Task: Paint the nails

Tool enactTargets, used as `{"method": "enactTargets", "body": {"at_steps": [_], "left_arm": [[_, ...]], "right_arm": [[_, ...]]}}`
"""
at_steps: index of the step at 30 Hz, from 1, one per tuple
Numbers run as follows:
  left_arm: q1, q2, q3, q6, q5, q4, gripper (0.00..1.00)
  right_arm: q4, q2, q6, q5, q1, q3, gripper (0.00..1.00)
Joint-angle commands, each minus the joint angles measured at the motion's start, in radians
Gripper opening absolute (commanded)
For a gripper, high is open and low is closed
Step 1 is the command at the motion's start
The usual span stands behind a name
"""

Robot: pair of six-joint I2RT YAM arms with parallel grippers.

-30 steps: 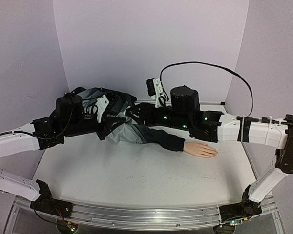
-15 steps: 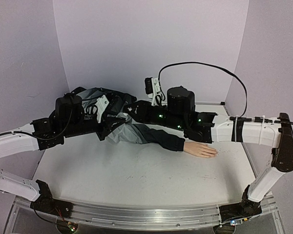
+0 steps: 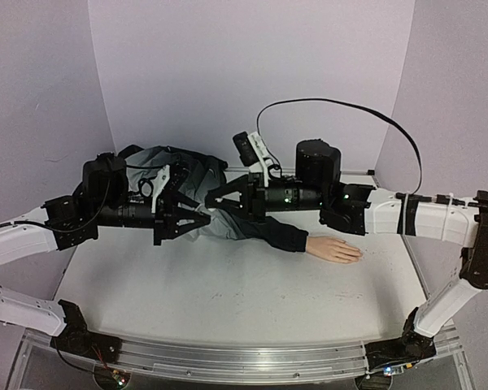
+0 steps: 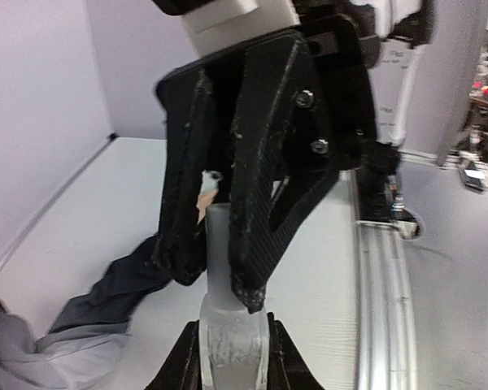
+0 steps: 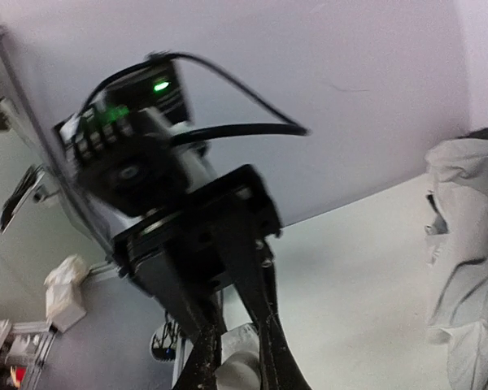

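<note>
Closing up just now, the right gripper (image 4: 215, 286) pinches the top of the little bottle (image 4: 228, 329) that the left gripper (image 3: 202, 218) clamps; the nails (image 3: 357, 256) sit on the desk (image 3: 228, 301) past the sleeve (image 3: 264, 229), so uncapping probably comes next.

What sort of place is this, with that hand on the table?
Most likely a robotics lab test cell: two robot arms bolted to a metal rail, plain lilac screens around a white table, and a mannequin hand as prop.
</note>
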Motion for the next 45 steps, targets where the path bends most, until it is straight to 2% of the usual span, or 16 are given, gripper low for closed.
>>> {"method": "enactTargets", "body": {"at_steps": [1, 3, 5, 6, 7, 9, 11, 13, 15, 17, 24, 31, 35, 45], "left_arm": [[-0.029, 0.039, 0.046, -0.019, 0.490, 0.085, 0.00], [-0.026, 0.049, 0.053, -0.023, 0.482, 0.085, 0.00], [-0.026, 0.051, 0.051, -0.027, 0.415, 0.085, 0.00], [-0.026, 0.051, 0.049, -0.029, 0.355, 0.085, 0.00], [-0.026, 0.049, 0.045, -0.030, 0.278, 0.085, 0.00], [-0.026, 0.047, 0.042, -0.039, 0.067, 0.085, 0.00], [-0.026, 0.041, 0.037, -0.032, -0.143, 0.085, 0.00], [-0.026, 0.030, 0.029, -0.026, -0.317, 0.086, 0.00], [-0.026, 0.016, 0.022, -0.022, -0.423, 0.087, 0.00], [-0.026, 0.011, 0.021, -0.019, -0.479, 0.087, 0.00], [-0.026, 0.009, 0.019, -0.020, -0.496, 0.088, 0.00], [-0.027, 0.004, 0.016, -0.012, -0.514, 0.088, 0.00], [-0.027, 0.002, 0.016, -0.009, -0.512, 0.088, 0.00], [-0.027, 0.005, 0.016, -0.014, -0.515, 0.088, 0.00]], "right_arm": [[-0.076, -0.041, -0.171, -0.401, 0.054, 0.039, 0.00], [-0.077, -0.073, -0.180, -0.369, 0.054, 0.012, 0.00], [-0.076, -0.105, -0.181, -0.302, 0.054, -0.010, 0.00], [-0.076, -0.121, -0.179, -0.244, 0.054, -0.017, 0.00], [-0.076, -0.138, -0.168, -0.117, 0.053, -0.026, 0.04], [-0.076, -0.177, -0.127, 0.114, 0.054, -0.051, 0.37], [-0.076, -0.208, -0.040, 0.338, 0.054, -0.075, 0.62], [-0.076, -0.226, 0.019, 0.481, 0.054, -0.092, 0.76], [-0.076, -0.224, 0.094, 0.547, 0.054, -0.089, 0.82], [-0.077, -0.201, 0.149, 0.566, 0.054, -0.069, 0.82], [-0.075, -0.018, 0.304, 0.499, 0.054, 0.110, 0.79], [-0.070, 0.086, 0.414, 0.555, 0.054, 0.188, 0.61], [-0.048, 0.105, 0.444, 0.568, 0.054, 0.196, 0.44], [0.006, 0.173, 0.478, 0.542, 0.054, 0.251, 0.33]]}}
